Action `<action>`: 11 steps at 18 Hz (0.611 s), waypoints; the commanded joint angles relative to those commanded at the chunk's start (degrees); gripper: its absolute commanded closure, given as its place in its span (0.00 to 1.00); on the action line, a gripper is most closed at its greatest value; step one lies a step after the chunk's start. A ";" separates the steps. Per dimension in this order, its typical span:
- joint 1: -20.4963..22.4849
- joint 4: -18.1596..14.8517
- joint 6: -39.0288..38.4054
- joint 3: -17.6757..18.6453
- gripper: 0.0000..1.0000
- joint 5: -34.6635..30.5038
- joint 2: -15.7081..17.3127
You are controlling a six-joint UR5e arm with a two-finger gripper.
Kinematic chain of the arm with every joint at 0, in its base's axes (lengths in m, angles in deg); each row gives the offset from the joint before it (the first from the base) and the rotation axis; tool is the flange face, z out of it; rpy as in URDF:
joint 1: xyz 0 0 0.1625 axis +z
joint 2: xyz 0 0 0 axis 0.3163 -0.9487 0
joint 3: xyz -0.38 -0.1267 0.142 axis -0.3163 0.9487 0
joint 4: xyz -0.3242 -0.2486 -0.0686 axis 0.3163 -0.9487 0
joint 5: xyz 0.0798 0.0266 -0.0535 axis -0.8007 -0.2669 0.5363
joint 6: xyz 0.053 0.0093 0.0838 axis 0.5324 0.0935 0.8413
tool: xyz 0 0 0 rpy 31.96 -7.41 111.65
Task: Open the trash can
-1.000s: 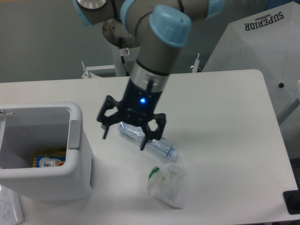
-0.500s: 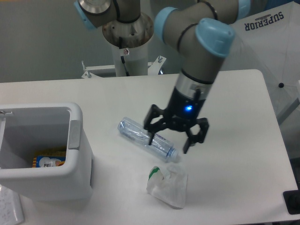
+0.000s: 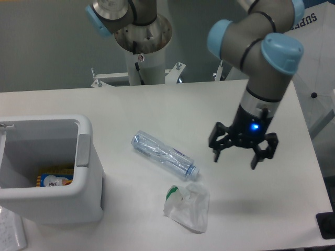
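Where the table runs nearest the camera, along the bottom of the frame, a small clear bag with a green mark lies crumpled just right of centre, and a dark object pokes in at the lower right corner. At the lower left stands the bin, a big white box with rounded corners, its top open so the inside shows, with a yellow and blue packet lying at the bottom and a grey tab on its right wall near the rim. No lid can be made out on it; a white patterned thing lies at its lower left foot, too cropped to identify. Just above the bag, near mid-frame, a clear bottle lies on its side, slanting from upper left to lower right, cap end close to the bag, though whether they touch cannot be told. To the right of the bottle and well apart from it, the gripper hangs above the table at centre right, fingers spread and pointing down with nothing between them, a blue light glowing on its wrist. Behind it the arm rises into the upper right, its base column standing at upper centre beyond the far edge. A white sheet printed SUPERIOR fills the top right corner.
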State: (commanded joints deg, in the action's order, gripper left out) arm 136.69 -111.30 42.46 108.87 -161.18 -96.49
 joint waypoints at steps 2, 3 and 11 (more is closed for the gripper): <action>0.52 -2.10 3.25 -0.79 0.00 -0.54 -0.53; 0.79 -3.76 4.92 -1.14 0.00 -1.41 -0.88; 0.79 -7.03 11.34 -1.41 0.00 -13.45 -2.55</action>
State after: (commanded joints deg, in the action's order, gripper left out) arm 137.48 -118.34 53.80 107.46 -174.64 -99.05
